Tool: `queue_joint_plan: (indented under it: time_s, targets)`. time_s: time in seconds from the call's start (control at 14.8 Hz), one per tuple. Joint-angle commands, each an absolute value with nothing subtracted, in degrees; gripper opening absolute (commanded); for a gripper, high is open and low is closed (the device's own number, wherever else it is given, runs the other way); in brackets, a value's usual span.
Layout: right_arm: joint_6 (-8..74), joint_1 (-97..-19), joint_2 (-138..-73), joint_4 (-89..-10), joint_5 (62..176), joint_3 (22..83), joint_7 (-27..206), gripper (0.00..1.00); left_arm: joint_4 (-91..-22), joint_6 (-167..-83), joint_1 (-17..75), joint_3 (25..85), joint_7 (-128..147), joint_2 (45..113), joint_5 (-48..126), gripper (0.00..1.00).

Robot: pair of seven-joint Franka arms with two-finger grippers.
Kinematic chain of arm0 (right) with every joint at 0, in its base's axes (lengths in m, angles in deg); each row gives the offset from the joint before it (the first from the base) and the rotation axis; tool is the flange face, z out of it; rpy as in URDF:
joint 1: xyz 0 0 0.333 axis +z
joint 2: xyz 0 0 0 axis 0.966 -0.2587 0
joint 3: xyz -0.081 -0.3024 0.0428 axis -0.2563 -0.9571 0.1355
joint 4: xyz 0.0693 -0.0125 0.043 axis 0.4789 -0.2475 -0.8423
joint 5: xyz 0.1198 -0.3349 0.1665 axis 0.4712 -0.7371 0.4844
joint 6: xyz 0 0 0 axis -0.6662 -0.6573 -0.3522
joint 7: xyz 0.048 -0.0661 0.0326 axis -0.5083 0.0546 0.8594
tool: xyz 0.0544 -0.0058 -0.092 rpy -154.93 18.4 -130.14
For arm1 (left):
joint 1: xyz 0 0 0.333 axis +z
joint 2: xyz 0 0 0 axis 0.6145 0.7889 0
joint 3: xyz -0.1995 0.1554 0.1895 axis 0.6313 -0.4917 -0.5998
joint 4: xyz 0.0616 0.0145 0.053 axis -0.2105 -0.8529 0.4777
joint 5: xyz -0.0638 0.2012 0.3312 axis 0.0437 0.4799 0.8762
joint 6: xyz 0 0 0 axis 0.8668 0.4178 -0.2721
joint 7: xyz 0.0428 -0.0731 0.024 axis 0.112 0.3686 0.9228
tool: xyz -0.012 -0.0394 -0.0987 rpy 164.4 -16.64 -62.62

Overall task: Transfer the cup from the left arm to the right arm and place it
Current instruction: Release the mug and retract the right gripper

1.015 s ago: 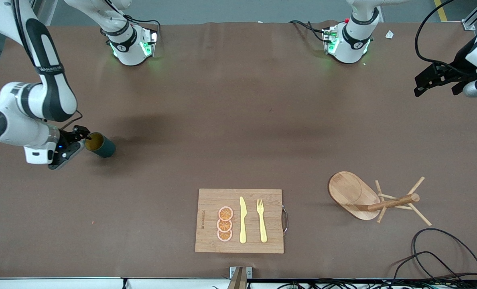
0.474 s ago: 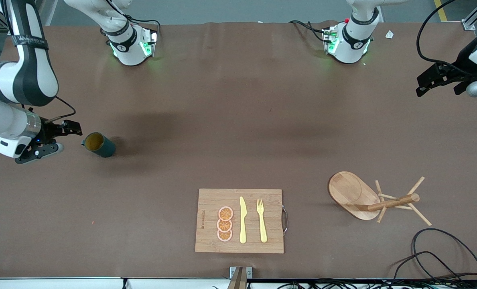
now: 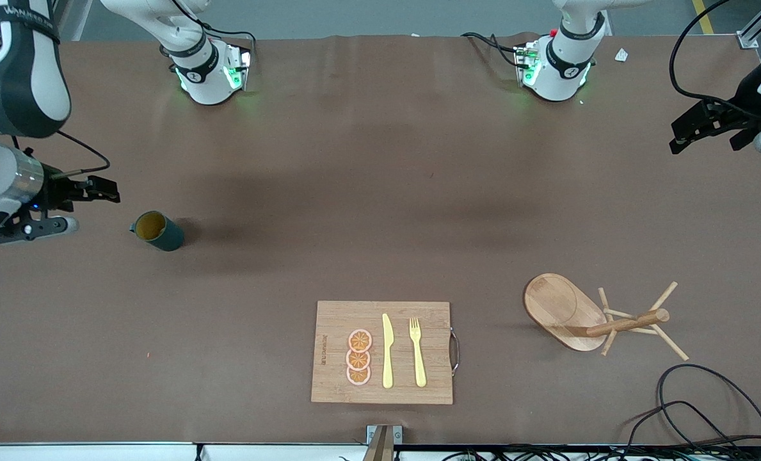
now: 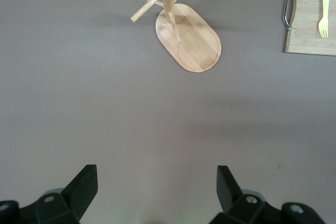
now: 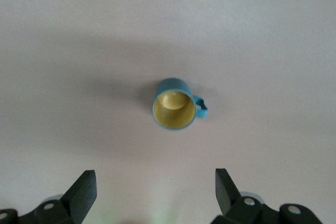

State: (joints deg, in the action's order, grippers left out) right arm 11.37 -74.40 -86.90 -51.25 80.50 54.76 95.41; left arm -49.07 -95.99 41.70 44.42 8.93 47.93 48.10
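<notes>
The dark teal cup [image 3: 157, 231] stands upright on the brown table toward the right arm's end, its tan-yellow inside showing. It also shows in the right wrist view [image 5: 175, 104], with its small handle to one side. My right gripper [image 3: 107, 191] is open and empty, apart from the cup, up in the air by the table's end; its fingers [image 5: 83, 188] stand wide apart. My left gripper [image 3: 704, 137] is open and empty, raised over the left arm's end of the table, with its fingers [image 4: 86, 184] wide apart.
A wooden cutting board [image 3: 335, 320] with three orange slices [image 3: 359, 357], a yellow knife [image 3: 387, 351] and a yellow fork [image 3: 417, 351] lies near the front camera. A wooden mug tree [image 3: 572, 312] stands toward the left arm's end. A black cable [image 3: 706, 410] loops at the corner.
My right gripper has drawn back from the cup's rim toward the table's end and risen; the cup stays standing where it was. My left gripper has drifted slightly outward.
</notes>
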Motion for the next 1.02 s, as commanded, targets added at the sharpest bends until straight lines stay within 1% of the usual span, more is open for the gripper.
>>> queue_joint_plan:
  time_s: [0.0,0.14,0.47,0.95]
  targets:
    - [5.14,-73.34,-86.34,-44.37,80.53,54.18,89.52,1.00,-49.94,-96.19,42.14,44.91,8.31,46.64,48.02,1.00]
    - [3.99,-73.25,-86.34,-41.46,80.53,54.27,86.44,1.00,-50.03,-96.19,42.05,44.92,8.31,46.64,48.11,1.00]
    - [3.81,-73.34,-86.34,-39.43,80.61,54.18,86.25,1.00,-50.65,-96.19,41.87,45.00,8.31,46.12,48.02,1.00]
    - [-1.63,-74.04,-86.69,-32.93,80.53,54.01,86.61,1.00,-50.03,-96.10,41.70,45.00,8.40,46.82,48.02,1.00]
